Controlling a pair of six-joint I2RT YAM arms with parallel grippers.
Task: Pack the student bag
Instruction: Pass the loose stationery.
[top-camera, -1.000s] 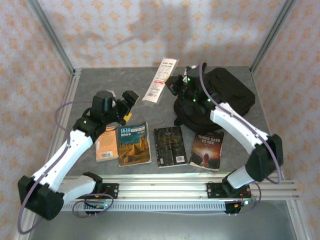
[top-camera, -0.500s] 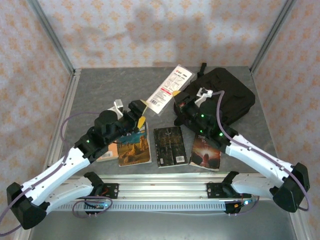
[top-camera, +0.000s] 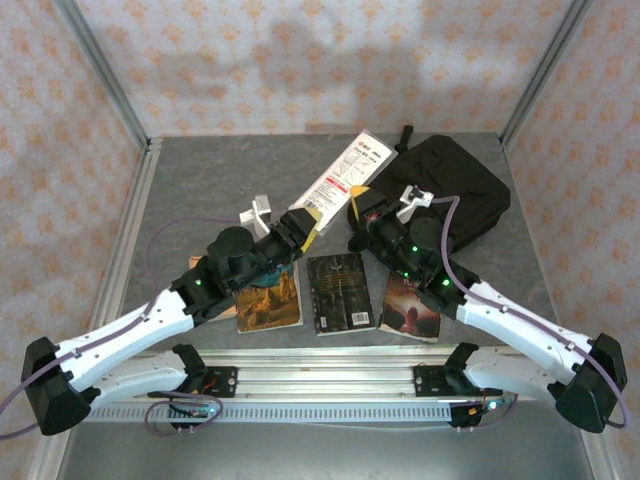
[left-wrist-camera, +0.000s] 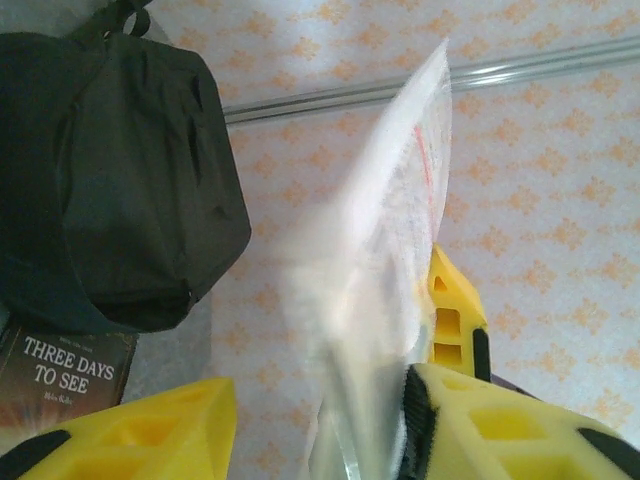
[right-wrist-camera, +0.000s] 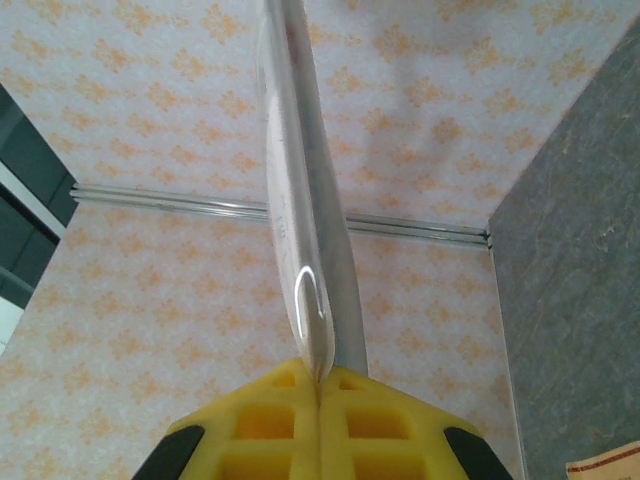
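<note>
Top external view puts the black student bag (top-camera: 455, 185) far right on the grey table (top-camera: 200, 180), the long clear packet (top-camera: 345, 172) held up just left of it. My right gripper (right-wrist-camera: 318, 388) is pinched tight on the packet's edge; my left gripper (left-wrist-camera: 315, 388) straddles it, jaws apart. I'd clamp left squarely before releasing right. Orange-patterned walls (top-camera: 300, 60) enclose the table, with paperbacks (top-camera: 340, 290) along its near edge.

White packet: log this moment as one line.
right tool: shut on white packet | left tool: open around it | student bag: lying far right
</note>
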